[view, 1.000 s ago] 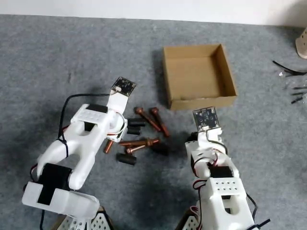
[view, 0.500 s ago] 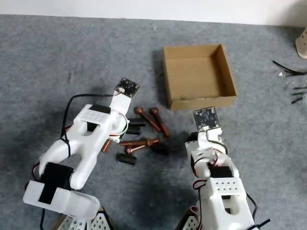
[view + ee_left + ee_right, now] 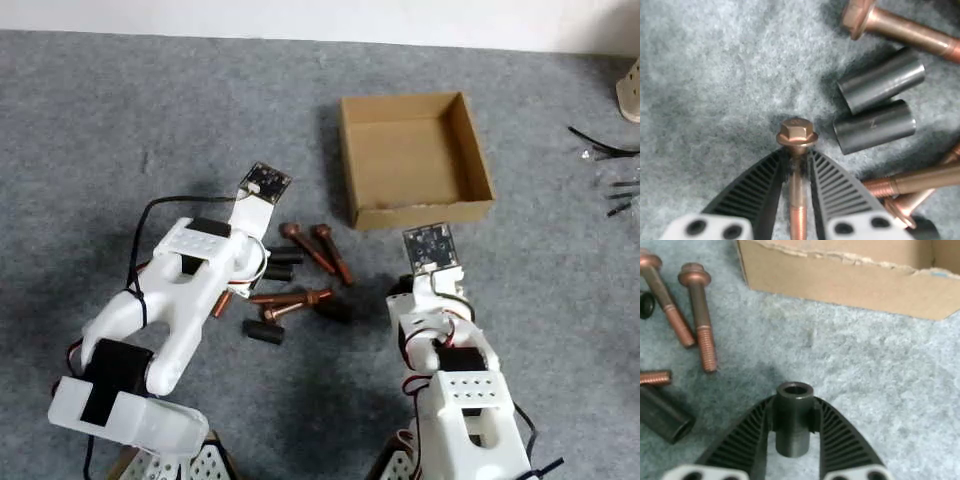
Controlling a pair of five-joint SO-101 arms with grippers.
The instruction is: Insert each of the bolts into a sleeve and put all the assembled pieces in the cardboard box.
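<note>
My left gripper [image 3: 797, 156] is shut on a copper bolt [image 3: 797, 135], whose hex head pokes out just past the fingertips, close above the grey carpet. Two dark sleeves [image 3: 881, 80] [image 3: 875, 126] lie side by side right beside it. In the high view the left arm [image 3: 190, 270] sits at the left edge of the pile of bolts [image 3: 305, 247] and sleeves [image 3: 265, 333]. My right gripper [image 3: 794, 405] is shut on an upright dark sleeve [image 3: 794, 420], a short way in front of the cardboard box [image 3: 840, 277]. The box [image 3: 413, 158] is open and bare inside.
Loose bolts [image 3: 699, 315] and another sleeve [image 3: 662, 415] lie on the carpet between the two arms. Cables and small black parts [image 3: 612, 152] are scattered at the far right edge, with a pale object [image 3: 630, 90] above them.
The left arm has stayed almost in place with the bolt in its fingers. The right arm has not moved.
</note>
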